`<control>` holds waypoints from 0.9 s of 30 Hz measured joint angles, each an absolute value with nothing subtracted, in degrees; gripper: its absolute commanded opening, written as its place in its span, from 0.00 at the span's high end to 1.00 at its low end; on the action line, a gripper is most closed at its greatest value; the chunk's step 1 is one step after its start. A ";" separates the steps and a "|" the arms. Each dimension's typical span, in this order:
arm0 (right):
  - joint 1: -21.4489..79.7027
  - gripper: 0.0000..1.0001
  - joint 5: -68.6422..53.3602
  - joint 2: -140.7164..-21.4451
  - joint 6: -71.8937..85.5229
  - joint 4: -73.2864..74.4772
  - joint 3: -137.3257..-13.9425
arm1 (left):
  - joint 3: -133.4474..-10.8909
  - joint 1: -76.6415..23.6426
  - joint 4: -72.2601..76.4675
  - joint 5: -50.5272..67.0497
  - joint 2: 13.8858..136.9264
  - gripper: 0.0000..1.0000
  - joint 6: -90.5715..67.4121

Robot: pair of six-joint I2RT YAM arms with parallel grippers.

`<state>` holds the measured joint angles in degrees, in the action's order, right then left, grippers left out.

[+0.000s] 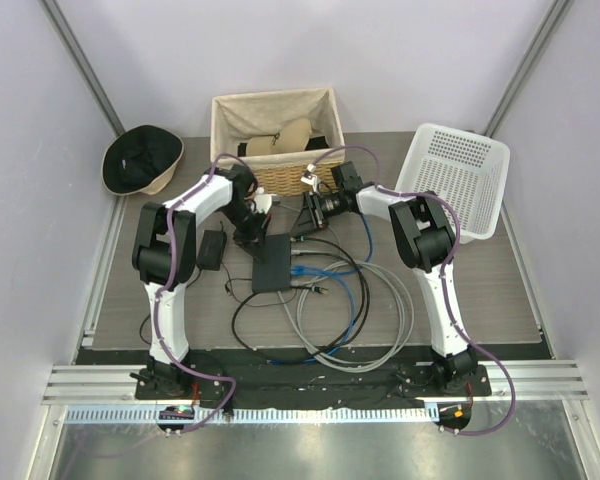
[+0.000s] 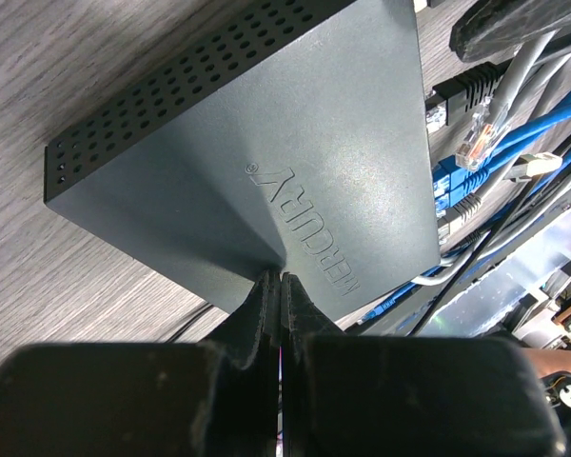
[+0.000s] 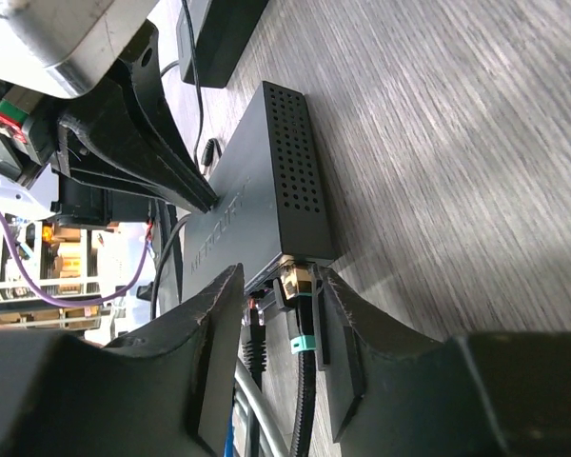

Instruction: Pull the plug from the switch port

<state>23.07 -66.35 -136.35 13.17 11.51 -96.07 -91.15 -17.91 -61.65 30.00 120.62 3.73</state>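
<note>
– Fingers first: how do they stand?
– Your right fingers [image 3: 214, 352] stand half open on both sides of the plug [image 3: 300, 286], not yet clamped. Your left fingers [image 2: 257, 309] are pressed together, tips on top of the switch [image 2: 295, 124].
– Where is the plug, and how will it handle?
– It sits in the corner port of the switch, on the tabletop [image 3: 457, 143]. It looks small, stiff and probably latched, and the box seems light and may slide. Take the plug body, not the cord.
– Counts?
– One switch, one power brick [image 1: 212, 248], at least two loose connectors [image 2: 476, 143].
</note>
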 measured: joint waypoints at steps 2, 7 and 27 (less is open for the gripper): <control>23.07 0.58 -66.30 -136.35 13.37 11.14 -95.90 | -91.42 -17.93 -61.93 29.91 120.77 1.00 3.73; 23.05 0.57 -65.87 -136.35 13.50 10.68 -95.46 | -91.72 -18.04 -62.22 29.71 120.97 1.00 3.73; 23.00 0.62 -61.65 -136.33 11.99 12.12 -94.87 | -92.20 -18.70 -62.39 28.62 120.99 1.00 3.70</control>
